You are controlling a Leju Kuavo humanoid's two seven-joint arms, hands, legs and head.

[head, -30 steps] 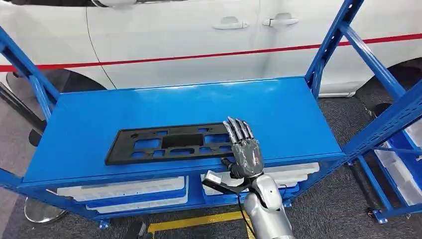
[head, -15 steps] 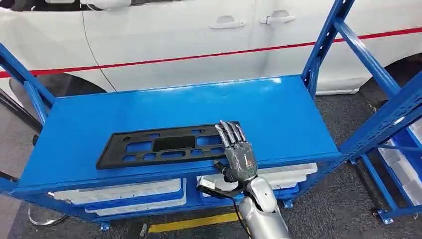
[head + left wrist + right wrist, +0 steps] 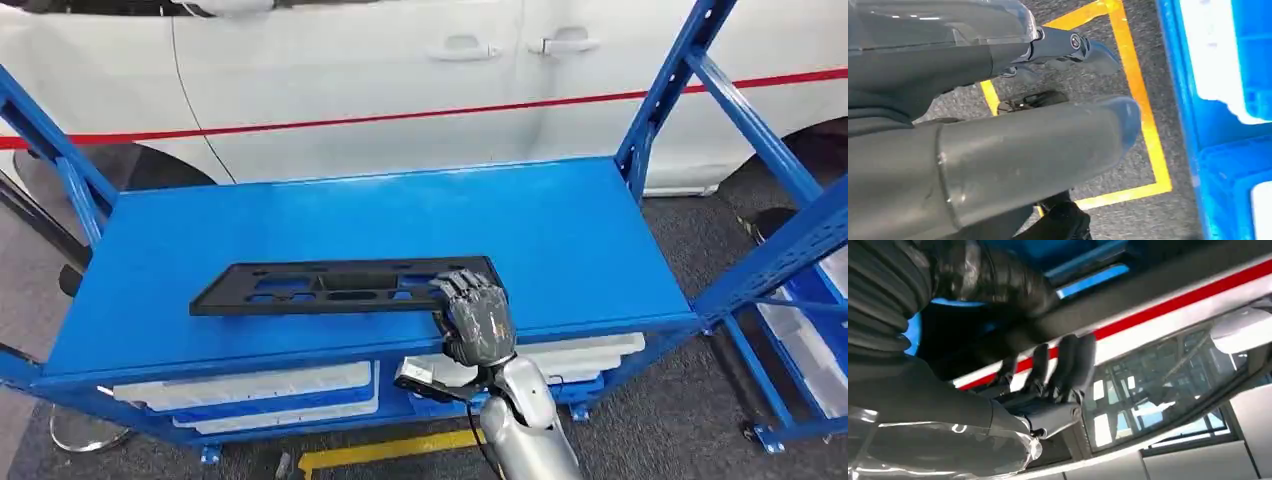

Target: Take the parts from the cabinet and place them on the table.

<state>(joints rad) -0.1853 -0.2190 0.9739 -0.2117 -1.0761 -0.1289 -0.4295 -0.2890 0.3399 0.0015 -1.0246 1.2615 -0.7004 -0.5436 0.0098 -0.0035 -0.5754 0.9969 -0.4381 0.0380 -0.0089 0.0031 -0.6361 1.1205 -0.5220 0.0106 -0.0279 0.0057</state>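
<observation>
Right hand (image 3: 477,318) grips the black part (image 3: 340,286) by its end — lifted, tilted above the blue shelf (image 3: 560,225); left hand (image 3: 998,150) state unclear.

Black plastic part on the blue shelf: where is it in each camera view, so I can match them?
Head view: the black plastic part lies across the blue shelf, its right end gripped by the right hand.
Right wrist view: it is the dark bar crossing above the fingers.
Left wrist view: not in it.
Shared landmark: the white car's red stripe.
</observation>
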